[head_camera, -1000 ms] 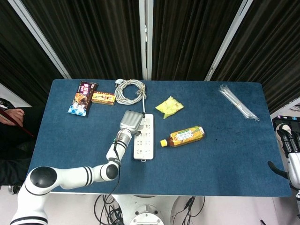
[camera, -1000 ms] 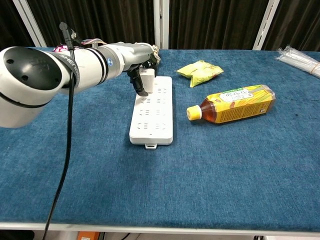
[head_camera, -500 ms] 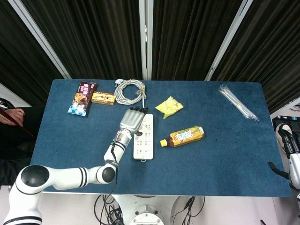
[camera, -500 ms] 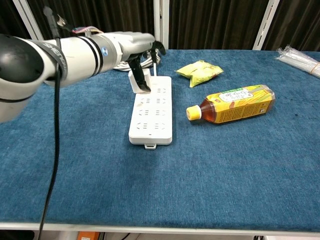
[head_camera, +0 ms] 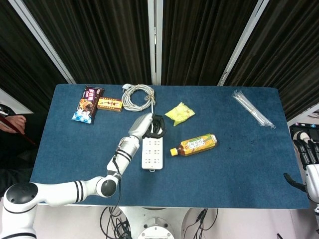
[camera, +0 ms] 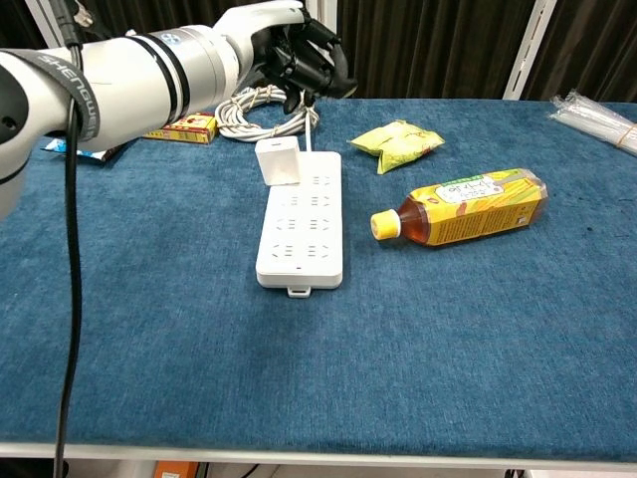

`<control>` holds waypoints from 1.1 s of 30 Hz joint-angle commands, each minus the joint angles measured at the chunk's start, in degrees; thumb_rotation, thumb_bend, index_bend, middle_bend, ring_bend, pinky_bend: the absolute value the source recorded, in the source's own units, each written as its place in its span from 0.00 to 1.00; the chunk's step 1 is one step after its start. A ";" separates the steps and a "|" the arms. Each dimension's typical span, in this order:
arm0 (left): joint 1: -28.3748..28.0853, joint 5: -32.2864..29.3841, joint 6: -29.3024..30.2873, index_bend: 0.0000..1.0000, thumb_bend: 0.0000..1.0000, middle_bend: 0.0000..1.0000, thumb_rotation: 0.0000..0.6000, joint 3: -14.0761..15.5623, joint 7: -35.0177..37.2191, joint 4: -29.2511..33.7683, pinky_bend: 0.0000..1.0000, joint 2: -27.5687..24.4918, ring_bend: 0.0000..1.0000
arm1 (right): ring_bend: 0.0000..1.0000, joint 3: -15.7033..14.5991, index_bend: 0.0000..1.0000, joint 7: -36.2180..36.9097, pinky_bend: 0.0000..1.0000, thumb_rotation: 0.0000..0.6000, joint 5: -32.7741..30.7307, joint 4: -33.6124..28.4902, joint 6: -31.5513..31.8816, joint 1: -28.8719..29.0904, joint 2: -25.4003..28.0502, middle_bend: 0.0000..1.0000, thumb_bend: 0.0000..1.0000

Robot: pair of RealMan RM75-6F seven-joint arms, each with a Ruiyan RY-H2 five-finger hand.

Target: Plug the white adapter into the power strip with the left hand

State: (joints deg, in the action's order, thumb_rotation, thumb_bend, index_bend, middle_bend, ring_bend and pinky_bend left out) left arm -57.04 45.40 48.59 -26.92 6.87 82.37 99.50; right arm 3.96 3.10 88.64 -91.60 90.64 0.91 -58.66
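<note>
Findings at this moment: my left robot hand (camera: 304, 55) has let go of the white adapter (camera: 278, 162) and lifted clear; a second ago its fingers were wrapped round the adapter at the strip. It now hangs above the far end of the power strip (camera: 303, 219), holding nothing, dark fingers loosely curled downward and apart.

The adapter stands by itself at the far left corner of the strip, touching it. It looks slightly tilted in the chest view, so I judge it seated or nearly so; I cannot confirm from these views that the pins are fully home. In my judgement the plugging step is essentially done, with at most a check or a firming press left.

My right robot hand (head_camera: 308, 155) rests at the right edge of the head view, off the counter (head_camera: 239, 179), fingers pointing up with nothing visible in them; whether they are spread or closed I cannot tell.

Surroundings:
- A tea bottle (camera: 465, 208) lies on its side just right of the strip, cap toward it, not touching.
- A yellow packet (camera: 399, 143) lies beyond the bottle.
- A coiled white cable (camera: 257, 112) lies just behind the strip, under the raised hand.
- Snack packets (head_camera: 97, 103) sit at the far left and a clear wrapped bundle (head_camera: 253, 109) at the far right, both well apart.

Nothing obstructs the strip; only the cable lies near the hand's way out.
</note>
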 commanded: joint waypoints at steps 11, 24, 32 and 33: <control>6.08 7.61 -16.15 0.89 0.61 0.98 1.00 -8.72 34.87 -9.58 0.97 5.25 0.91 | 0.00 0.12 0.00 0.04 0.00 1.00 -0.55 0.17 -0.19 -0.11 -0.19 0.07 0.08; 6.99 13.14 -18.37 0.90 0.62 1.00 1.00 -9.81 45.84 -14.52 0.98 8.26 0.93 | 0.00 0.32 0.00 -0.23 0.00 1.00 -1.25 0.06 -0.81 0.04 -0.14 0.07 0.08; 6.50 15.26 -18.42 0.90 0.61 1.00 1.00 -9.15 48.75 -17.10 0.98 9.73 0.93 | 0.00 0.39 0.00 -0.55 0.00 1.00 -1.57 -0.18 -1.06 0.07 -0.08 0.07 0.08; 6.42 15.53 -18.58 0.90 0.61 1.00 1.00 -9.06 49.05 -17.16 0.98 9.76 0.93 | 0.00 0.40 0.00 -0.60 0.00 1.00 -1.58 -0.22 -1.07 0.08 -0.05 0.07 0.08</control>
State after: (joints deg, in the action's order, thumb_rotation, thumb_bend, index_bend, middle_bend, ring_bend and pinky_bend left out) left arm -50.52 60.77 30.14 -36.10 55.75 65.31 109.17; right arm 4.36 2.49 87.06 -91.82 89.57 0.99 -58.72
